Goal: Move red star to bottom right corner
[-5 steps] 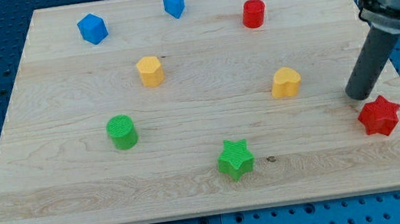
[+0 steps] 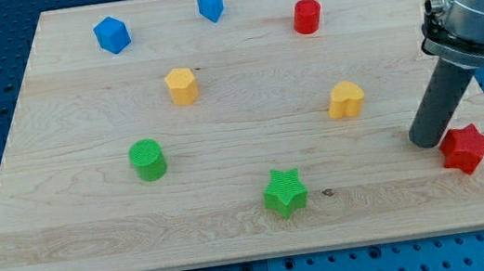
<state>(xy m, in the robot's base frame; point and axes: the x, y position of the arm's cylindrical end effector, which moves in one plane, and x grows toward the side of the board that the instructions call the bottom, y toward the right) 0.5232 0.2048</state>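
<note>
- Red star (image 2: 465, 148) lying flat near the bottom right corner of the wooden tabletop (image 2: 95, 230), close to the right edge.
- My tip (image 2: 429, 141) down on the tabletop just left of the red star — touching it or nearly so, hard to tell which.
- No hand on this arm, just the dark rod, so no open or closed state to report.
- Yellow heart-like block (image 2: 345, 99) up and well left of the red star.
- Red cylinder (image 2: 306, 16) far above the red star, near the top edge.
- Green star (image 2: 284, 193) well to the left of the red star, slightly lower.
- Green cylinder (image 2: 147, 159), yellow hexagonal block (image 2: 181, 85) and two blue blocks (image 2: 111, 34) (image 2: 211, 5) — all much farther left of the red star.
</note>
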